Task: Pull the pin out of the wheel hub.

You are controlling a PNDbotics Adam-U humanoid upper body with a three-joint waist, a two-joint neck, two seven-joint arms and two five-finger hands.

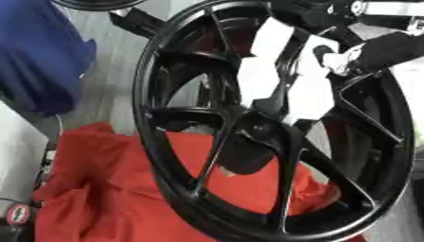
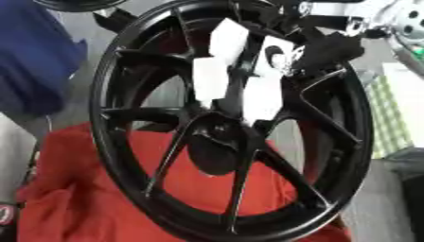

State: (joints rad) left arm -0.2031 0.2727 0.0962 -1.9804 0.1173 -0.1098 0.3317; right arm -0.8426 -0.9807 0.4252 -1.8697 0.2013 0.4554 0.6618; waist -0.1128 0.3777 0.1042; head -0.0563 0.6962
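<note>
A large black spoked wheel hub [image 1: 178, 61] stands tilted and fills most of both views. My right hand [image 1: 308, 92], black with white panels, comes in from the upper right. It lies over the spokes, its tip reaching down to the hub's centre [image 1: 263, 126]. The hand covers the place where it meets the centre, and I cannot make out any pin. My left hand shows in neither view.
A red cloth [image 1: 108, 189] lies under and behind the wheel. A blue mass [image 1: 41, 61] fills the left side. Part of another black rim [image 1: 95, 4] shows at the top left. A green-and-white checked surface [image 2: 389, 113] and a silver disc [image 2: 410, 21] stand at the right.
</note>
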